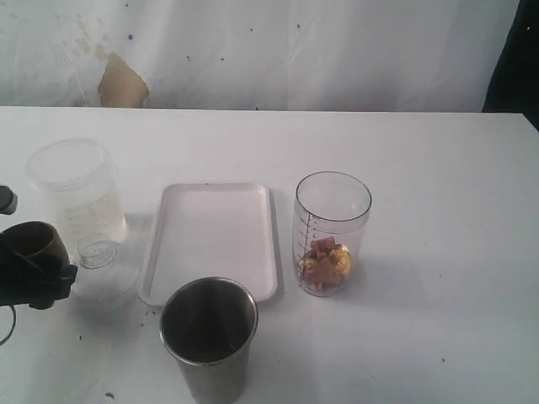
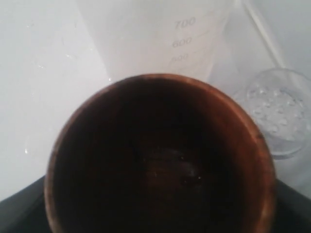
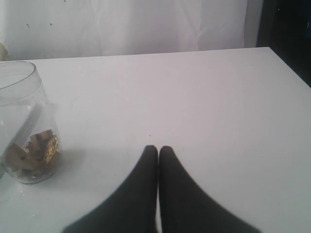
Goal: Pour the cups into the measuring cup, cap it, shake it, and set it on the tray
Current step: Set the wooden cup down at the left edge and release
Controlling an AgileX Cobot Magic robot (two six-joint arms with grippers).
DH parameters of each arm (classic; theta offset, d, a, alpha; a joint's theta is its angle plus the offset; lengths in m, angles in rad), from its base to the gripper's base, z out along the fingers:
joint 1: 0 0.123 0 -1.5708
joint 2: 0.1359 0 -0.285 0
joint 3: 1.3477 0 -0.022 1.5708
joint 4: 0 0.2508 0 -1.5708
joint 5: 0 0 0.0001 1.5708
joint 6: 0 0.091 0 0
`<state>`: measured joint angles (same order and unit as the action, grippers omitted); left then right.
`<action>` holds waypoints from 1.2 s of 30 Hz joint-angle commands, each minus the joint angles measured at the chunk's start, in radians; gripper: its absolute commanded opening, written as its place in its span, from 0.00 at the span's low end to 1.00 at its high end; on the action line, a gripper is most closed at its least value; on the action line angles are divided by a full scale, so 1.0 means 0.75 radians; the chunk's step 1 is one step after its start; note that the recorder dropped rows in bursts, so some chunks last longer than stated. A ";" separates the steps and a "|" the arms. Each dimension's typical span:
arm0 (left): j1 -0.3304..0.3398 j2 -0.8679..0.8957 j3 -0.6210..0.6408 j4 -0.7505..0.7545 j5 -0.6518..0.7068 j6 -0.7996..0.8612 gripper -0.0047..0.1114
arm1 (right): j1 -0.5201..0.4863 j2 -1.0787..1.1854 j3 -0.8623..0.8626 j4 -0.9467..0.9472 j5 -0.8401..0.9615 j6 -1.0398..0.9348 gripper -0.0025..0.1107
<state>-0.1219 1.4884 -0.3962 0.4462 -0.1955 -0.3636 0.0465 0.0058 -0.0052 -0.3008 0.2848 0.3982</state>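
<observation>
The left hand (image 1: 35,271) clasps the seemingly empty brown cup (image 1: 34,241) beside the frosted jar (image 1: 77,192); the right hand (image 3: 158,148) is pressed together, holding nothing. Set the cup down gently, clear of the small lid (image 1: 97,250).

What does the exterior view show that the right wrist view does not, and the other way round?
Only the exterior view clearly shows the white tray, the steel tumbler, the brown cup, the frosted jar and the small clear lid near it. Only the right wrist view shows the right gripper, its fingers shut together. Both show the measuring cup, with brown and gold pieces at its bottom, standing on the white table.
</observation>
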 commanded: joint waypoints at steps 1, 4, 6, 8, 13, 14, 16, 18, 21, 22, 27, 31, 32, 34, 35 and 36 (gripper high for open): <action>0.001 0.066 -0.017 -0.055 -0.114 0.006 0.04 | 0.004 -0.008 0.007 -0.009 -0.002 0.002 0.02; 0.001 0.094 -0.017 -0.055 -0.128 0.009 0.04 | 0.004 -0.008 0.007 -0.009 -0.002 0.002 0.02; 0.001 0.110 -0.017 -0.065 -0.128 0.044 0.05 | 0.004 -0.008 0.007 -0.009 -0.002 0.002 0.02; 0.001 0.119 -0.017 -0.097 -0.120 0.072 0.11 | 0.004 -0.008 0.007 -0.009 -0.002 0.002 0.02; 0.001 0.122 -0.017 -0.118 -0.059 0.072 0.37 | 0.004 -0.008 0.007 -0.009 -0.002 0.002 0.02; 0.001 0.122 -0.017 -0.118 -0.052 0.072 0.42 | 0.004 -0.008 0.007 -0.009 -0.002 0.002 0.02; 0.001 0.122 -0.017 -0.149 -0.037 0.072 0.53 | 0.004 -0.008 0.007 -0.009 -0.002 0.002 0.02; 0.001 0.122 -0.017 -0.188 -0.018 0.072 0.61 | 0.004 -0.008 0.007 -0.009 -0.002 0.002 0.02; 0.001 0.122 -0.017 -0.191 0.013 0.072 0.71 | 0.004 -0.008 0.007 -0.009 -0.002 0.002 0.02; 0.001 0.122 -0.017 -0.191 0.026 0.072 0.73 | 0.004 -0.008 0.007 -0.009 -0.002 0.002 0.02; 0.001 0.068 -0.017 -0.230 0.078 0.055 0.85 | 0.004 -0.008 0.007 -0.009 -0.002 0.002 0.02; 0.001 -0.133 -0.017 -0.237 0.149 -0.027 0.86 | 0.004 -0.008 0.007 -0.009 -0.002 0.002 0.02; 0.001 -0.200 -0.017 -0.237 0.190 -0.046 0.85 | 0.004 -0.008 0.007 -0.009 -0.002 0.002 0.02; 0.001 -0.318 -0.017 -0.237 0.261 -0.145 0.85 | 0.004 -0.008 0.007 -0.009 -0.002 0.002 0.02; 0.001 -0.378 -0.017 -0.237 0.306 -0.179 0.83 | 0.004 -0.008 0.007 -0.009 -0.002 0.002 0.02; -0.001 -0.439 -0.017 -0.243 0.342 -0.218 0.78 | 0.004 -0.008 0.007 -0.009 -0.002 0.002 0.02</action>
<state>-0.1219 1.2332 -0.4070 0.2784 0.0060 -0.4681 0.0465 0.0058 -0.0052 -0.3008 0.2848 0.3982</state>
